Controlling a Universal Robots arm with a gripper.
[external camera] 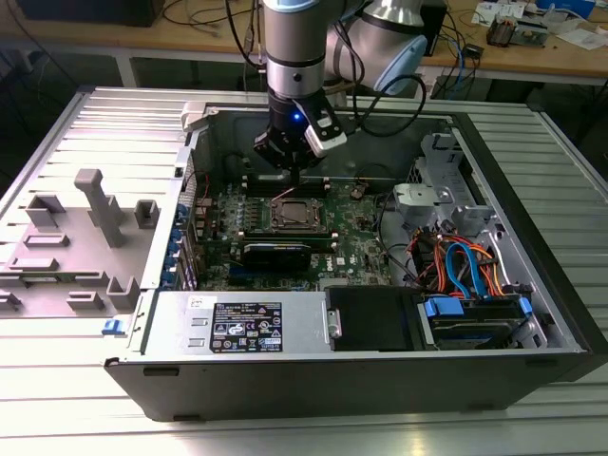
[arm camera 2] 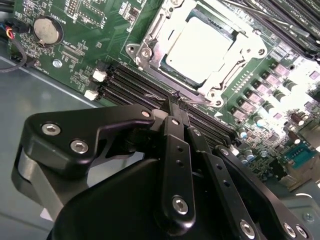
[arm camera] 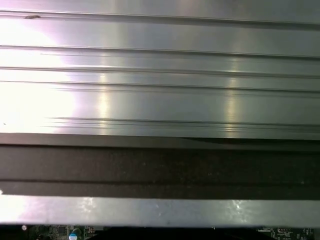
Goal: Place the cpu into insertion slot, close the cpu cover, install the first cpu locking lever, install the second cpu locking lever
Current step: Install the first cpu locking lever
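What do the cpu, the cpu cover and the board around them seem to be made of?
The cpu: a metal top, likely, with a dull, pale grey, matte face. The cpu cover: bright sheet metal, probably steel, judging by its thin stamped edges and glints. The board: green lacquered laminate, probably fibreglass, carrying soldered parts.

silver-grey arm (external camera: 294,38) with a blue light (external camera: 298,118), black gripper (arm camera 2: 175,101) studded with silver screws (arm camera 2: 51,129).

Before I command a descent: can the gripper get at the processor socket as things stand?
Probably yes. The gripper hangs just over the edge of the socket, the case is open on top, and only low memory slots lie beneath it.
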